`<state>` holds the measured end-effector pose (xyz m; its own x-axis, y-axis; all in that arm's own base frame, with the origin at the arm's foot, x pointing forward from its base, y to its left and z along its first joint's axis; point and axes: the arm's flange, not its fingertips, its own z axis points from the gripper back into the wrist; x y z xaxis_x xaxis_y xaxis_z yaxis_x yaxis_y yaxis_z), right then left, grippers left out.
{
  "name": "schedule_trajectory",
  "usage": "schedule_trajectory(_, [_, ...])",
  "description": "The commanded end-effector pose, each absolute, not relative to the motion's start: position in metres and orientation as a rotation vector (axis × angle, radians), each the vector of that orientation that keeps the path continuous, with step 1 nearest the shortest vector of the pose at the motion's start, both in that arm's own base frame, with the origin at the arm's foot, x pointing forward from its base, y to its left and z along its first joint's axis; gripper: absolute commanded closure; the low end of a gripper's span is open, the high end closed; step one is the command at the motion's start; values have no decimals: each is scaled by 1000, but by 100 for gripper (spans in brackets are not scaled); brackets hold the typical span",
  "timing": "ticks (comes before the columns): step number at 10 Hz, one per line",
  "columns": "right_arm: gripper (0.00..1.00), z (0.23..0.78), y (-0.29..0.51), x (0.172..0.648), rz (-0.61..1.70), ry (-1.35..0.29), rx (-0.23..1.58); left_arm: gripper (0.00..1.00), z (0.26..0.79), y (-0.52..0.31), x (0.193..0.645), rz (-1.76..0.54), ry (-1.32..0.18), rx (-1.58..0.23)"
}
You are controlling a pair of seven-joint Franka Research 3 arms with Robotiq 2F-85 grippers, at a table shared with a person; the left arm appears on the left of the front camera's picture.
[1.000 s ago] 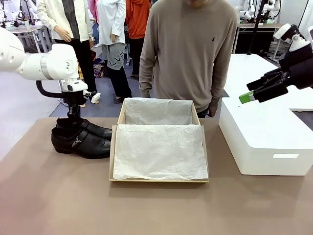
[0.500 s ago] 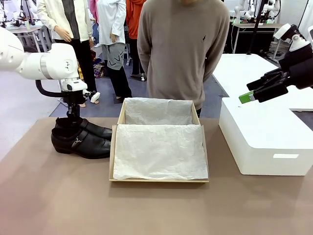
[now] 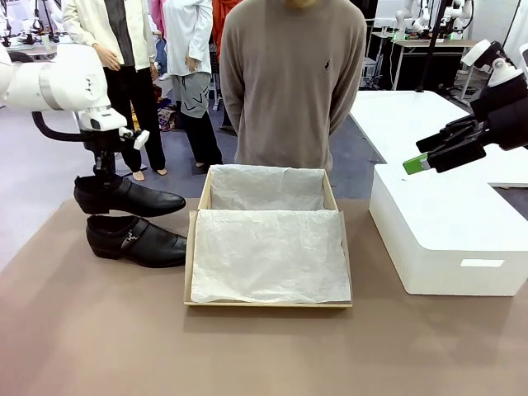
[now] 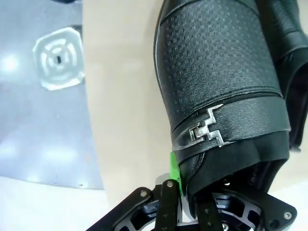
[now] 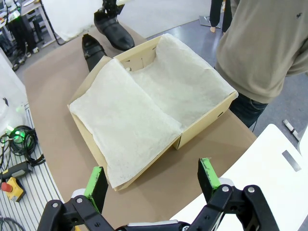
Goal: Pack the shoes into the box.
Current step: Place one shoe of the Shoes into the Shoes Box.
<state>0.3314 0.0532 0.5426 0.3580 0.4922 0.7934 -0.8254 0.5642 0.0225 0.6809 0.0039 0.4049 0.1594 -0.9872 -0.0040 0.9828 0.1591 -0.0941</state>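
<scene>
One dress shoe [image 3: 124, 197] is clamped aloft by the left gripper [image 3: 104, 172]. The second shoe [image 3: 137, 241] is left beside the unfilled shoebox [image 3: 189, 266]. The right gripper [image 3: 426, 160] is held wide and empty.

white block box [image 3: 445, 239], brown table [image 3: 247, 355], person's beige sweater [image 3: 289, 82]

Bright, even overhead light; sheen on shoes [image 3: 132, 239].

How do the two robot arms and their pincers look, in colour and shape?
The left arm and the right arm have rounded white shells. The left pincer and the right pincer are black, with linked, pinned fingers and green pads.
</scene>
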Motion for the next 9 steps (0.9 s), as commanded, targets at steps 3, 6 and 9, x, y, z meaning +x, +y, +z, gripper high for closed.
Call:
schedule_trajectory(3, [0,542,53,334,905,-842,472,100,462,20,683,-1319,63,-8])
schedule_trajectory(6, [0,542,53,334,905,-842,472,100,507,-5,662,-1276,67,-73])
schedule_trajectory(9, [0,542,53,334,905,-842,472,100,538,-53,641,-1269,55,-78])
